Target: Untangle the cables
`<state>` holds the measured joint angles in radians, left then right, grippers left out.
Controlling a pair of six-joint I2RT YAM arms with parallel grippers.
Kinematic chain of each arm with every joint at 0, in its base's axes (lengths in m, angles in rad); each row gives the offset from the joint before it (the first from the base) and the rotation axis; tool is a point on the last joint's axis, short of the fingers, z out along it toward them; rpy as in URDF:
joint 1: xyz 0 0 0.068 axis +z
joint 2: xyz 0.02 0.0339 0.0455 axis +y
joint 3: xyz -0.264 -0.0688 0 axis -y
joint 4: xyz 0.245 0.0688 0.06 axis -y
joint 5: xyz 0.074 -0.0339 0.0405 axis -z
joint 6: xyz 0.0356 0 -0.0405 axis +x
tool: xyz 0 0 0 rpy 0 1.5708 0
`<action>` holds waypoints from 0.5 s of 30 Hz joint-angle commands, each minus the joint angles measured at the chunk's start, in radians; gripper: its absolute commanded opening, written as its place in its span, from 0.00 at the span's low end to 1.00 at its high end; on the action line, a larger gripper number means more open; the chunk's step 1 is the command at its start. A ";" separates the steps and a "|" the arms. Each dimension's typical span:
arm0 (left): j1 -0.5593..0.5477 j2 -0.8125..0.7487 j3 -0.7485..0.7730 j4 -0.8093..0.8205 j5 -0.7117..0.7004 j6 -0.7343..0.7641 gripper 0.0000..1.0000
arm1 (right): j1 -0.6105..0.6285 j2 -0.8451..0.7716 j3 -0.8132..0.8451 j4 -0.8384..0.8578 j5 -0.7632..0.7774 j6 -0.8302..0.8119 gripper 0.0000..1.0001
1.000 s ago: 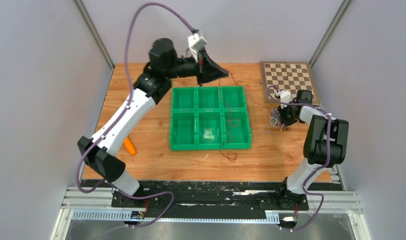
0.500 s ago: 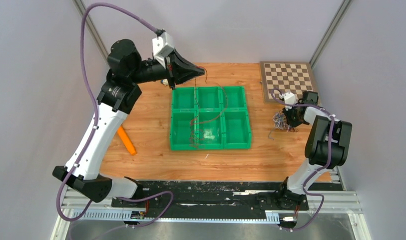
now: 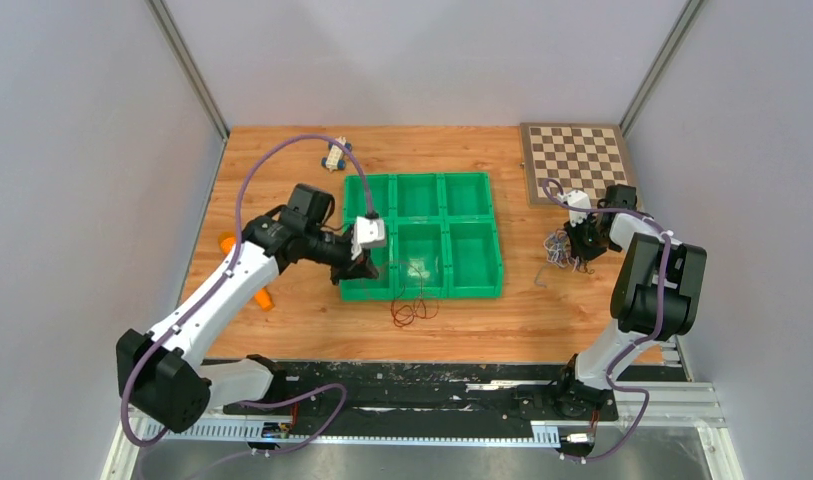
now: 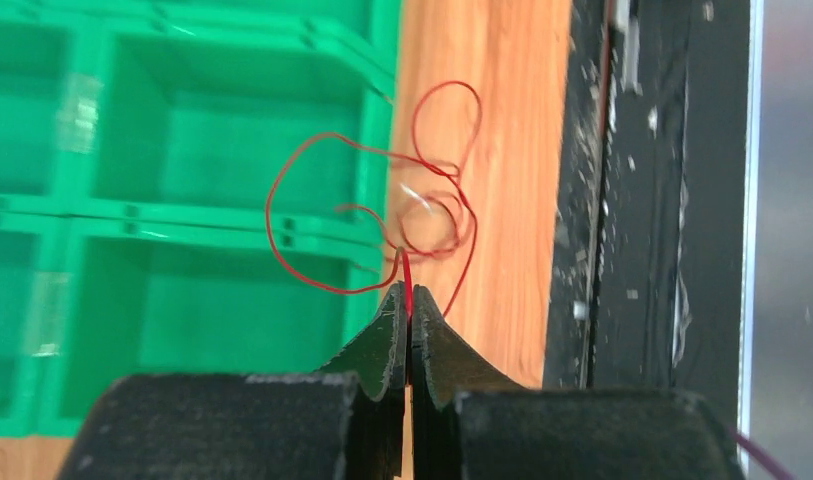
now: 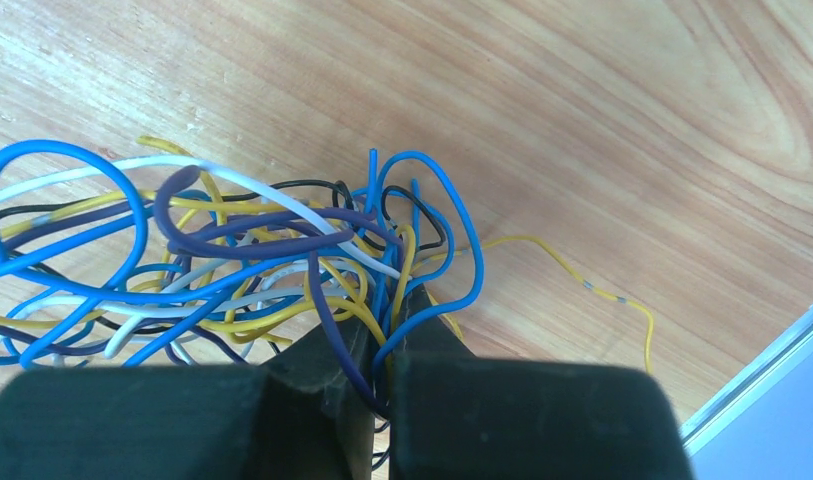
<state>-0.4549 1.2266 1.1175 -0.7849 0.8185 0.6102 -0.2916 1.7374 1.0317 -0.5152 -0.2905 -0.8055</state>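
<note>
My left gripper (image 3: 363, 268) is at the front-left corner of the green tray (image 3: 419, 177), shut on a thin dark red cable (image 3: 409, 312). In the left wrist view the red cable (image 4: 406, 275) rises from the closed fingertips (image 4: 409, 297) and loops over the tray's front wall (image 4: 380, 130) onto the wood. My right gripper (image 3: 583, 243) is low over a tangle of cables (image 3: 557, 246) below the chessboard. In the right wrist view its fingers (image 5: 387, 322) are shut on blue, yellow and dark purple strands of the tangle (image 5: 232, 262).
A chessboard (image 3: 576, 160) lies at the back right. An orange object (image 3: 265, 297) sits left of the tray, partly under my left arm. A small toy (image 3: 334, 155) rests behind the tray. One loose yellow wire (image 5: 582, 276) trails right of the tangle.
My left arm swung from high at the back down to the tray's front-left corner, dragging the red cable leftward across the tray. The right gripper stayed at the tangle.
</note>
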 commanded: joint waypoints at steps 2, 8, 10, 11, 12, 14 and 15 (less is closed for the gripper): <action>-0.099 -0.069 -0.165 -0.022 -0.049 0.236 0.00 | -0.002 0.005 0.000 -0.109 -0.027 0.009 0.02; -0.272 -0.040 -0.313 0.269 -0.173 0.167 0.14 | 0.006 -0.003 -0.009 -0.122 -0.036 0.020 0.02; -0.297 0.006 -0.313 0.303 -0.199 0.174 0.45 | 0.008 -0.008 -0.015 -0.125 -0.036 0.021 0.03; -0.305 0.045 -0.310 0.306 -0.205 0.182 0.55 | 0.008 -0.011 -0.018 -0.126 -0.037 0.022 0.03; -0.308 0.080 -0.303 0.311 -0.207 0.201 0.74 | 0.009 -0.015 -0.022 -0.126 -0.037 0.022 0.03; -0.323 0.119 -0.299 0.325 -0.215 0.234 0.96 | 0.009 -0.020 -0.032 -0.126 -0.038 0.022 0.03; -0.328 0.134 -0.296 0.330 -0.221 0.252 0.98 | 0.009 -0.023 -0.036 -0.127 -0.038 0.022 0.03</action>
<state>-0.7639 1.3010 0.8001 -0.5556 0.6365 0.7975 -0.2897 1.7317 1.0313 -0.5526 -0.3023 -0.7990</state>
